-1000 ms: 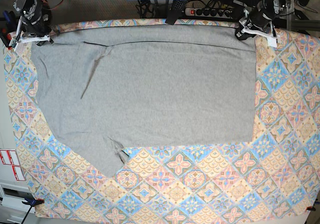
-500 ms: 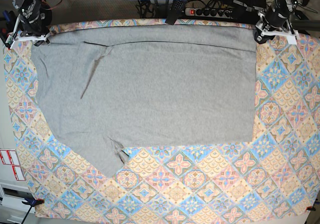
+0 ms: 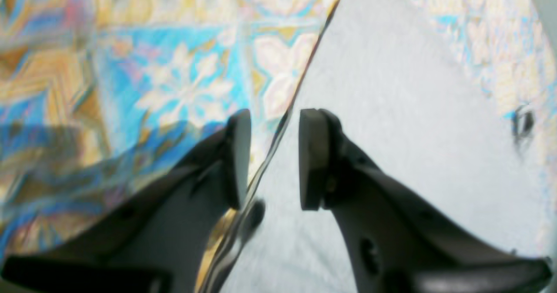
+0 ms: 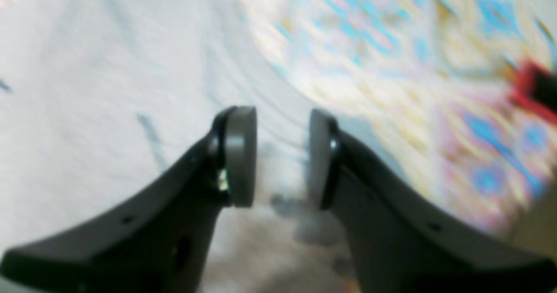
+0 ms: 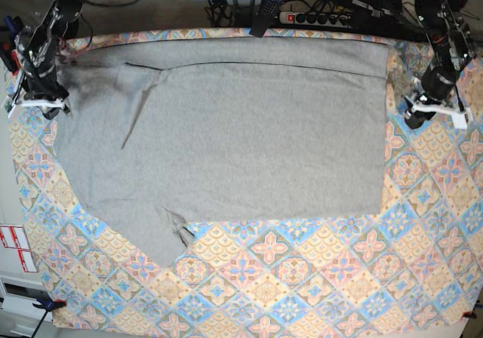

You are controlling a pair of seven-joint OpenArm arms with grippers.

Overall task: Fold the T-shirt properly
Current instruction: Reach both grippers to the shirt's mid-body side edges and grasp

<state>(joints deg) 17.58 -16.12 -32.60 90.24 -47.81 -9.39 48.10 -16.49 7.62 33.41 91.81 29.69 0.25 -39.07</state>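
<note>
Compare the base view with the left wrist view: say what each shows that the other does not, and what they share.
Only the base view: the whole grey T-shirt spread flat, its sleeve pointing toward the near edge, the right gripper at the shirt's other side, and a power strip behind the table.

Only the left wrist view: the left gripper seen close, its jaws apart with nothing between them, straddling the shirt's side edge.

Both: grey shirt fabric lying on the patterned tablecloth, and the left gripper.
</note>
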